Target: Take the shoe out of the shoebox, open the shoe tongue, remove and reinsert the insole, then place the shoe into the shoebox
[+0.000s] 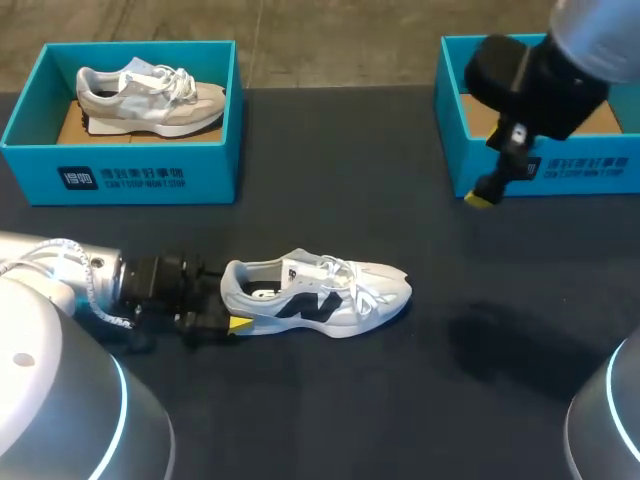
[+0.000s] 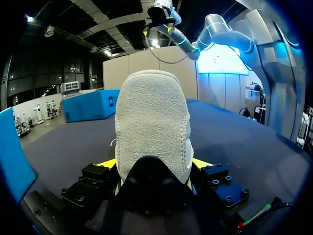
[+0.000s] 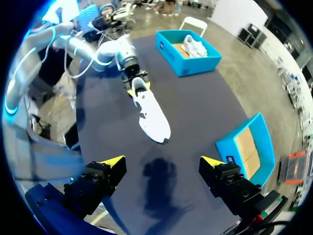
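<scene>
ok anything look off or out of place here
Nothing stands out. The white shoe sits upright on the table, heel held by the left end effector; the grey shoe lies neatly in its box.

Dark table (image 1: 400,400) seen from above, with a white sneaker (image 1: 330,295) with black side markings as reference, lying on its sole, tongue and laces up. At the sneaker's heel end: left gripper (image 1: 228,306), one yellow fingertip against the heel's near side. Beyond the heel end, well apart: blue left shoebox (image 1: 140,175) holding a grey-and-white sneaker (image 1: 150,100). Beyond the toe end, well apart: blue right shoebox (image 1: 590,168) with a bare cardboard floor; right gripper (image 1: 492,188) hangs at its front wall.
</scene>
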Tool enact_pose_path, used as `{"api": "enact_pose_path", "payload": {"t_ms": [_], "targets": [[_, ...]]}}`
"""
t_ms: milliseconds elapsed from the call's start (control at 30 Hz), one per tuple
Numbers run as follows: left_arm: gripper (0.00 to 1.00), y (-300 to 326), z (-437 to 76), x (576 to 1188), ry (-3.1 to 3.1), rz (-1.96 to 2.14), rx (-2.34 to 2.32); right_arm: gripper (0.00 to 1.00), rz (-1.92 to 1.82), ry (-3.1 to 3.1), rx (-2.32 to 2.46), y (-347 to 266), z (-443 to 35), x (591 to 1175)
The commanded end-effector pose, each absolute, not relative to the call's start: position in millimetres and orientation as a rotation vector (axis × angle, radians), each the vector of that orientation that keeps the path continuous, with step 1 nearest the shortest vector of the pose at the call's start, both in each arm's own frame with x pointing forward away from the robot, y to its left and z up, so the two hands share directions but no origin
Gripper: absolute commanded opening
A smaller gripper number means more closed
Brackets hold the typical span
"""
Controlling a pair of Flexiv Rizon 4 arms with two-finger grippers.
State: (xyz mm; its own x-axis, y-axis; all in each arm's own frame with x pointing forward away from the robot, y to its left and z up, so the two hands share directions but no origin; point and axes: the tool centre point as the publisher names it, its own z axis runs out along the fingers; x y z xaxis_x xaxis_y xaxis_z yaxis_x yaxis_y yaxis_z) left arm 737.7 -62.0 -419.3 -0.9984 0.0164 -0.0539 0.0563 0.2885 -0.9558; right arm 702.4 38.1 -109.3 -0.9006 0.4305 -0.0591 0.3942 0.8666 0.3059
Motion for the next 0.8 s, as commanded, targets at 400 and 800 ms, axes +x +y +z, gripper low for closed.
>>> {"api": "enact_pose_path", "payload": {"t_ms": [400,800], "targets": [[0.00,-59,-422,737,2.492,-1.850,0.070,1.00,0.100,2.862,1.072,97,-136,728],[0.00,-59,-422,737,2.492,-1.850,0.070,1.00,0.124,2.806,1.161,120,-145,731]]}}
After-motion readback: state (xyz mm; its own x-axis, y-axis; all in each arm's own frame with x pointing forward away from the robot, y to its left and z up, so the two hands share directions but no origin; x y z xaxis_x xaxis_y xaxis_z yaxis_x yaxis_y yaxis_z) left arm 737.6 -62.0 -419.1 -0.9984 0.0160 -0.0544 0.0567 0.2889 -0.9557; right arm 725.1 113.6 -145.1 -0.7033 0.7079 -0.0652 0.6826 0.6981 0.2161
